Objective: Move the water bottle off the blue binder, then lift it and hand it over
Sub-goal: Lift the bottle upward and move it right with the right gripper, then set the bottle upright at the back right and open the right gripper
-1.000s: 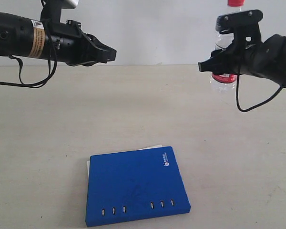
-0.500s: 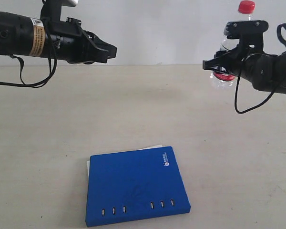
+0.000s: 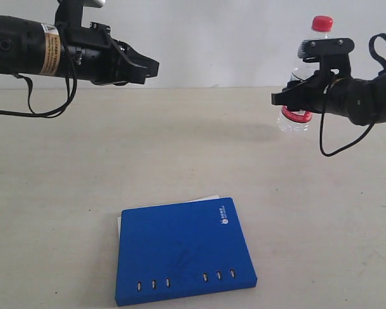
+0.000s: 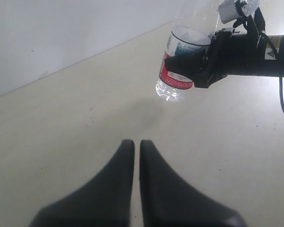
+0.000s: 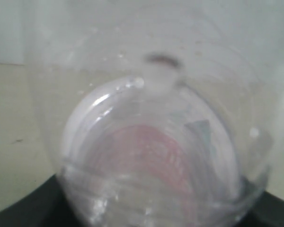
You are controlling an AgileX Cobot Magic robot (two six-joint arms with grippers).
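Observation:
The water bottle (image 3: 297, 118), clear with a red cap, hangs tilted above the table at the far right, and my right gripper (image 3: 289, 96) is shut on its middle. In the left wrist view the water bottle (image 4: 180, 71) shows ahead, held by the black right gripper (image 4: 199, 64). The bottle (image 5: 151, 156) fills the right wrist view, blurred. The blue binder (image 3: 183, 250) lies flat near the table's front edge, with nothing on it. My left gripper (image 3: 151, 67) is shut and empty, high at the left; its fingertips (image 4: 128, 146) nearly touch.
White pages (image 3: 202, 199) stick out at the binder's far edge. The beige table (image 3: 64, 193) runs back to a pale wall (image 3: 212, 38). A black cable (image 3: 338, 145) loops under the right arm.
My right gripper has come down with the bottle and tilted it more to the right, so the red cap now shows fully. The left arm has hardly moved.

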